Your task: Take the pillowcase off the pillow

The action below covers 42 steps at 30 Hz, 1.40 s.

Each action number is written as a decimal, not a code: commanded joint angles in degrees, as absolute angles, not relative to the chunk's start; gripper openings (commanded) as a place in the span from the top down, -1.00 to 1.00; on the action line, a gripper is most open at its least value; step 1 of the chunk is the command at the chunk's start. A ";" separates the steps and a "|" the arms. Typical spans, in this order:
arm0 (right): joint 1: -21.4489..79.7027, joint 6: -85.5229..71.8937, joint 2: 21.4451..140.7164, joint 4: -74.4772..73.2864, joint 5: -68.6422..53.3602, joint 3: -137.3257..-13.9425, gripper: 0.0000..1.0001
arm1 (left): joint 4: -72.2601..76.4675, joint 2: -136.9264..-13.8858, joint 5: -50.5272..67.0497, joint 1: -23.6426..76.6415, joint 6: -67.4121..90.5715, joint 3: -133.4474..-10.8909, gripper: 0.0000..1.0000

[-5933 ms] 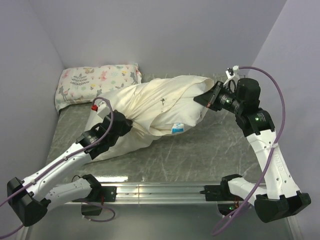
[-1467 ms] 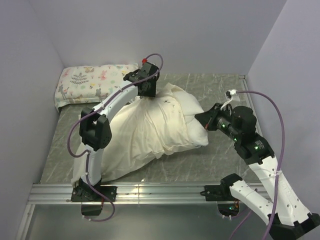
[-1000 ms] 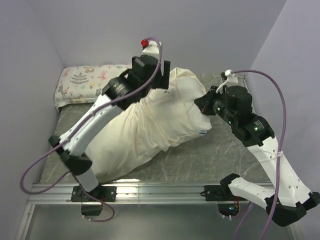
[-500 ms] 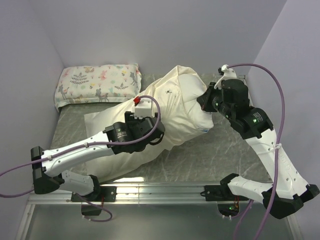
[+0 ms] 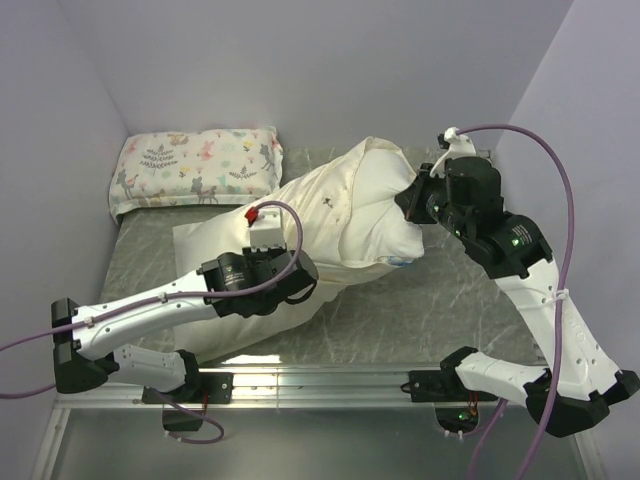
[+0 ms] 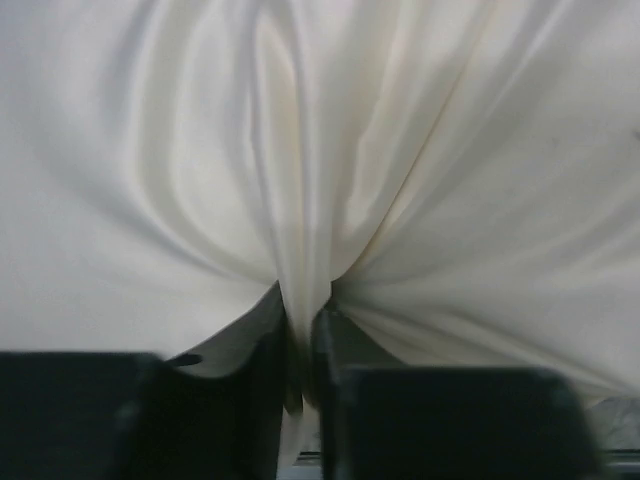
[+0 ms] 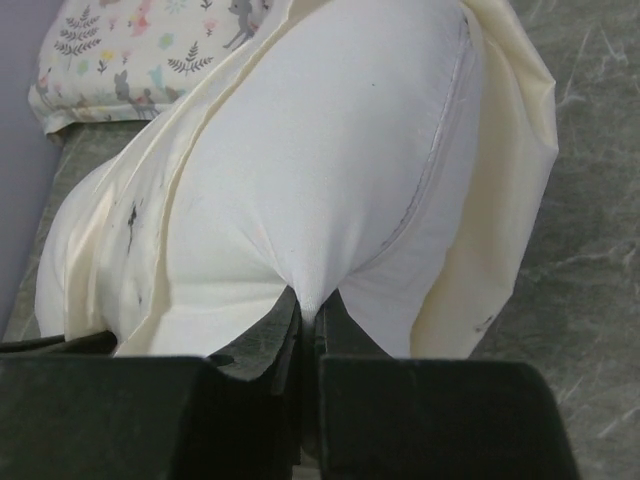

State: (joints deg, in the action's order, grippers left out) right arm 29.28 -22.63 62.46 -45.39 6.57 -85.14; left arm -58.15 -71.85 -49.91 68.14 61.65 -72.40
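1. Lilac walls box in a grey marbled tabletop (image 5: pixel 450 300), and the whole bundle lies slantwise across it, from near left up to far right.
2. Left fingers (image 6: pixel 268 375) are clenched on a pinched-up fold of the cream pillowcase (image 5: pixel 330 215), about midway along its near side. Creases fan out from that pinch.
3. Right fingers (image 7: pixel 283 340) are clamped on the white pillow (image 7: pixel 330 160) at its far-right end, where the case is peeled back and the pillow bulges out bare.
4. First worry: that left pinch looks like a thin fold of slick fabric. Pull hard toward the near left and I reckon it could slide free.
5. Second: the fold may have the pillow's skin caught in it, and I can't tell from here. If so, both arms would be hauling on the same thing and nothing would come off.
6. Third: the right grip is only a small nip of pillow cloth. A sharp tug could pop it loose, and the pillow would drag along inside the case.
7. Last: the little printed pillow (image 5: pixel 195 165) sits at the far left, near the case's tail. A wide sweep might shove it.
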 commanded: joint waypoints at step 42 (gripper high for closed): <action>64.42 -29.88 47.73 -8.11 -20.29 -48.69 1.00 | -62.77 -105.81 -48.53 47.55 13.72 -134.03 0.85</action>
State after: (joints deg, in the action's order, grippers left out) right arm 62.30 -32.18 50.24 -17.54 -9.26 -44.93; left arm -75.99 -104.88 -47.22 47.94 18.59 -129.49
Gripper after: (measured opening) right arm 0.045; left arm 0.080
